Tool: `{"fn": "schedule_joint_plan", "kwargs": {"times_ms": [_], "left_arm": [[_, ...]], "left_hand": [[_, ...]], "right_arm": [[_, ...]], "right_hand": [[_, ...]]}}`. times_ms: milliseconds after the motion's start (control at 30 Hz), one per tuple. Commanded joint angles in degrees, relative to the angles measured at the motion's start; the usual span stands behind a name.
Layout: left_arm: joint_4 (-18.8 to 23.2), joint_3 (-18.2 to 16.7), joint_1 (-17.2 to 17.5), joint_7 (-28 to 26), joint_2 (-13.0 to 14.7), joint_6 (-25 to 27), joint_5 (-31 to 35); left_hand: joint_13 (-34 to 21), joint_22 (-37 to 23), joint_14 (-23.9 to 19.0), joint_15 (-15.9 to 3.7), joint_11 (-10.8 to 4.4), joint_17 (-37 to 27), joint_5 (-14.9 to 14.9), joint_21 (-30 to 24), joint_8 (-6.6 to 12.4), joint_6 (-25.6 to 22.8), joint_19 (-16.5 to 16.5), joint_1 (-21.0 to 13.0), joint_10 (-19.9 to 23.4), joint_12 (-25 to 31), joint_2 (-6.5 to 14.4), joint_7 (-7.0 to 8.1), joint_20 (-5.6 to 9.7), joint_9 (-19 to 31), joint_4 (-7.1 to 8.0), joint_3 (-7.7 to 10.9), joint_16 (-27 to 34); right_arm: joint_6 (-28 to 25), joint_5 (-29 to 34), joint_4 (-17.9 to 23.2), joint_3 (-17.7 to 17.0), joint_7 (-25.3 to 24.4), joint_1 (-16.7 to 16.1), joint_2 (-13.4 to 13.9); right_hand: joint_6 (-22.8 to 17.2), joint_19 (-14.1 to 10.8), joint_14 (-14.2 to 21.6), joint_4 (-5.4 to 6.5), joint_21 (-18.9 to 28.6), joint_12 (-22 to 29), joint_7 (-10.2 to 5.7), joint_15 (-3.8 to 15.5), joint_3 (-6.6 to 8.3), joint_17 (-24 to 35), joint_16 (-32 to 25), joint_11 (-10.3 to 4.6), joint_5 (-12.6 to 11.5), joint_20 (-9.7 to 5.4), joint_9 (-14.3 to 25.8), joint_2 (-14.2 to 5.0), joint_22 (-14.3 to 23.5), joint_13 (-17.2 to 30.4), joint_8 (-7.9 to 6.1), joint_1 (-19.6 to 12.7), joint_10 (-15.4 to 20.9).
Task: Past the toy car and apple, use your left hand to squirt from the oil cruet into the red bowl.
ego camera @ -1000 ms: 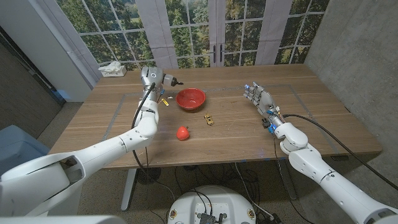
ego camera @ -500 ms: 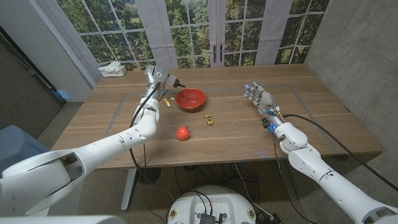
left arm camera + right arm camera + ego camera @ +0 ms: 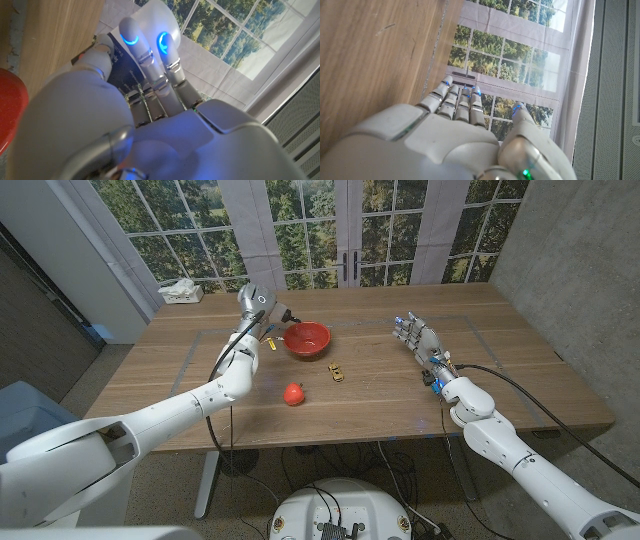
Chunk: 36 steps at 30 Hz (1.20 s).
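Beside the red bowl [image 3: 306, 338], left hand [image 3: 262, 308] grips the oil cruet [image 3: 267, 335], tilted toward the rim; apple [image 3: 293, 393] and toy car [image 3: 338, 371] nearer; right hand's [image 3: 416, 335] fingers extended, slightly apart.

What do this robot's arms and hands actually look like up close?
Both arms are smooth, glossy white shells with rounded segments. Black cables run along each forearm. The left hand and right hand are pale grey-white with jointed fingers whose tips glow blue.

Oil cruet [image 3: 268, 335] mostly hidden behind left hand [image 3: 262, 308], only bits of its white body and black spout showing and grip unreadable; red bowl [image 3: 9, 107] cut off at the left wrist view's edge; toy car [image 3: 337, 372] too small for detail.
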<state>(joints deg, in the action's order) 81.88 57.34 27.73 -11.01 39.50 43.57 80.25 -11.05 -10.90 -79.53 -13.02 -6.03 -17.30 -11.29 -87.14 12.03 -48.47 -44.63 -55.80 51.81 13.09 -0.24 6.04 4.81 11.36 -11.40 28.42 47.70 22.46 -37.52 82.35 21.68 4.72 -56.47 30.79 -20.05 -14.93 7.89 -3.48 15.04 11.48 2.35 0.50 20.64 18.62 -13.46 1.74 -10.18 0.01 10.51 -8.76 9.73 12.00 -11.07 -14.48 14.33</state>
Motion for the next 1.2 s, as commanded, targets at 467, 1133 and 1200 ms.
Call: {"fn": "schedule_joint_plan", "kwargs": {"times_ms": [467, 1133, 1200], "left_arm": [[3.4, -2.9, 0.5, 3.4, 1.0, -7.4, -0.8], [3.4, -4.4, 1.7, 0.9, 1.0, -8.3, -0.4], [3.3, -3.7, 1.2, 1.4, 1.5, -9.1, 0.8]], "left_hand": [[-45.2, -12.8, 1.7, 0.11, -5.07, -14.6, -14.1, 0.4, 16.22, -8.3, 0.1, 6.8, 21.6, 20.3, 3.1, 1.11, 6.74, 21.3, 6.72, 12.88, 11.3], [-43.3, -14.1, 3.3, 0.35, -4.88, -26.5, -14.6, -1.4, 14.69, -10.5, 0.8, 5.4, 23.3, 17.5, 2.3, -0.25, 7.13, 19.5, 5.88, 12.78, 15.4], [-42.2, -13.8, 3.4, 0.33, -5.14, -26.2, -14.3, -1.5, 13.87, -10.0, 0.7, 5.3, 23.1, 16.5, 2.9, -0.09, 7.10, 18.8, 5.99, 12.33, 14.6]], "right_arm": [[0.7, -0.5, -1.3, -0.1, 0.8, 0.4, -0.6], [0.4, -0.1, -1.6, 0.3, 1.1, 1.3, -0.7], [0.5, -0.1, -1.8, 0.3, 1.3, 1.4, -0.7]], "right_hand": [[-0.5, -0.5, -0.1, -0.17, -0.4, 0.5, -0.11, -0.43, 0.14, 0.0, -0.3, 0.47, 0.2, -0.14, 0.3, -0.12, 0.2, -0.1, -0.16, 0.1, 0.4], [-0.6, -0.7, 0.0, -0.16, -0.8, 0.5, -0.12, -0.36, 0.17, -0.1, -0.4, 0.48, 0.2, -0.14, 0.3, -0.16, 0.2, -0.1, -0.16, 0.3, 0.5], [-0.6, -0.7, -0.1, -0.16, -0.8, 0.5, -0.13, -0.40, 0.17, -0.1, -0.3, 0.51, 0.2, -0.15, 0.3, -0.16, 0.2, -0.1, -0.15, 0.4, 0.5]]}}
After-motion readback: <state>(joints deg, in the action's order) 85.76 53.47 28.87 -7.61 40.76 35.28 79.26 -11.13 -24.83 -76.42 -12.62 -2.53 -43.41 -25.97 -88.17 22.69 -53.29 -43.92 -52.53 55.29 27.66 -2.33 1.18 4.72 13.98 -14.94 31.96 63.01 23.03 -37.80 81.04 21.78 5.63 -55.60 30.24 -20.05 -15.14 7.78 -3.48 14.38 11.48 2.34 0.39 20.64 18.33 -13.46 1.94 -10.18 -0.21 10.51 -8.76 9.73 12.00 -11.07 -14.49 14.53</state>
